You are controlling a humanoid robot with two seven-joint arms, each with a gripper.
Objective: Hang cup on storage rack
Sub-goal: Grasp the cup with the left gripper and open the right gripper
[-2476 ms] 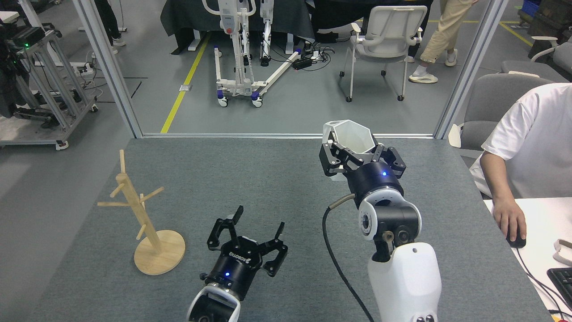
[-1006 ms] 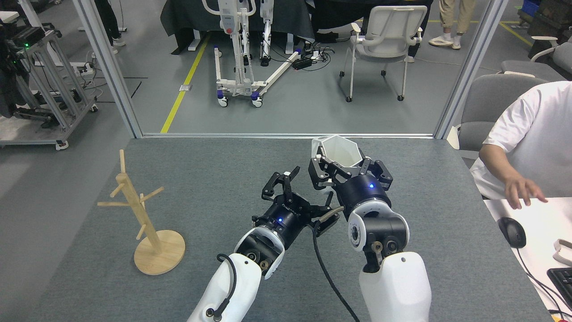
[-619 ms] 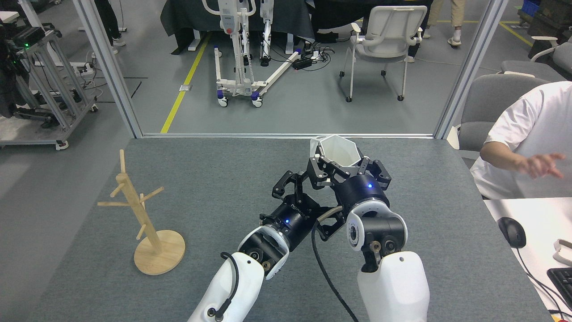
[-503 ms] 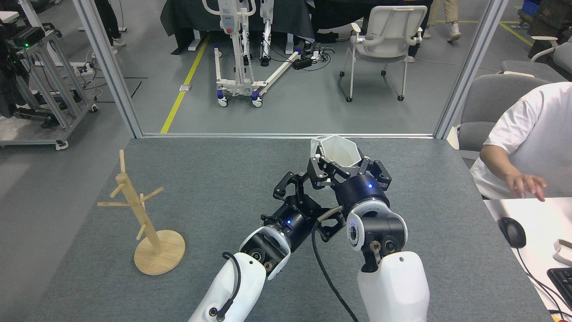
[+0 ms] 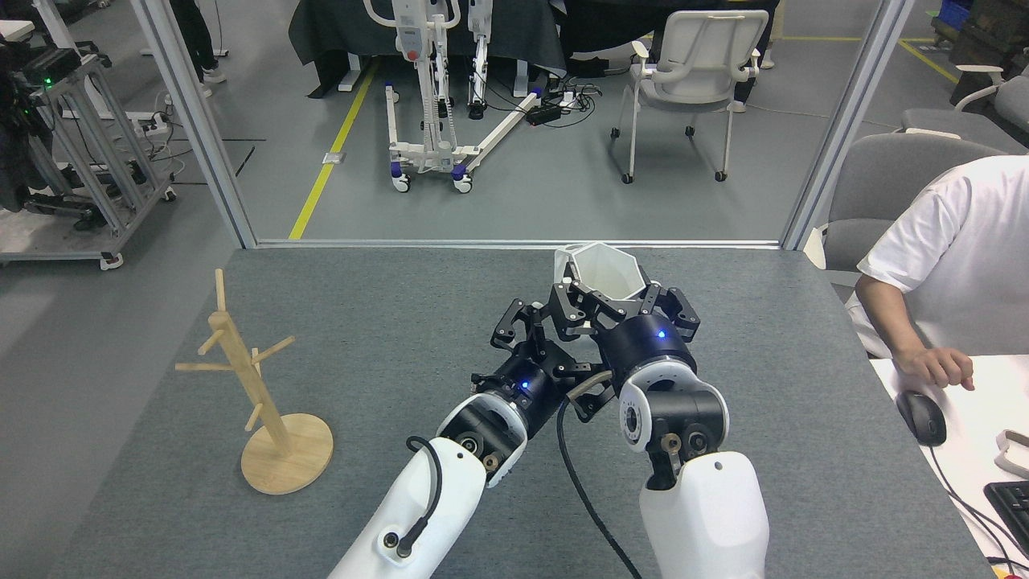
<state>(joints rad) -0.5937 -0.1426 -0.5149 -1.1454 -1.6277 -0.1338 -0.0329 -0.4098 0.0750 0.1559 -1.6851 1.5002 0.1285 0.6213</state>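
The white faceted cup [image 5: 604,269] is held upright above the grey table [image 5: 386,305], rim facing up, with my right gripper [image 5: 615,301] shut on its lower body. My left gripper [image 5: 537,322] sits just left of the cup's base, its black fingers spread open beside the right gripper's fingers, partly hidden behind them. I cannot tell whether it touches the cup. The wooden storage rack [image 5: 259,394] stands on its round base at the table's left, far from both grippers, its pegs bare.
A person in a white shirt [image 5: 949,241] sits at the right, a hand [image 5: 936,366] beside a mouse [image 5: 920,418] on a white desk. Metal frame posts [image 5: 197,121] rise behind the table's far edge. A chair [image 5: 691,72] stands on the floor beyond.
My left gripper has swung from near the table's front to right beside the cup's base. The right gripper has drifted left with the cup. The person's hand moved back to the desk.
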